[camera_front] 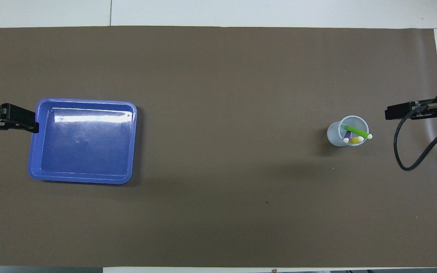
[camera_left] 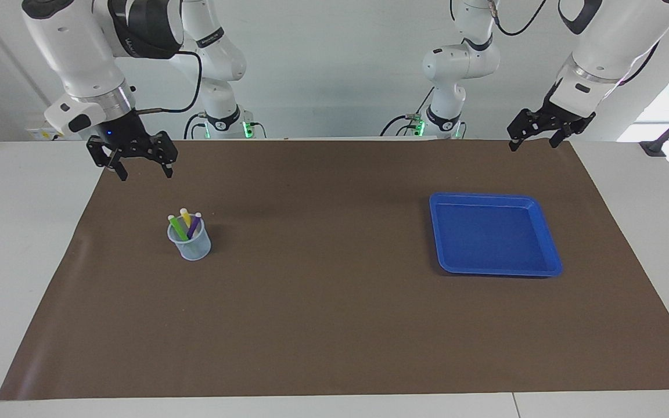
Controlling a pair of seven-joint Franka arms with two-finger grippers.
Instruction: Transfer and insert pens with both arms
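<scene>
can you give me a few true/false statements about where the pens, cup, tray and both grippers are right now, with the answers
1. All three pens stand in the clear cup. True: the green pen, yellow pen and purple pen lean in it, pale tips up.
2. The blue tray holds one pen. False: nothing lies in it.
3. The right gripper grips the yellow pen. False: it hangs open and empty above the brown mat, apart from the cup.
4. The left gripper is open and holds nothing. True.
5. The cup sits toward the right arm's end of the table, the tray toward the left arm's end. True.
</scene>
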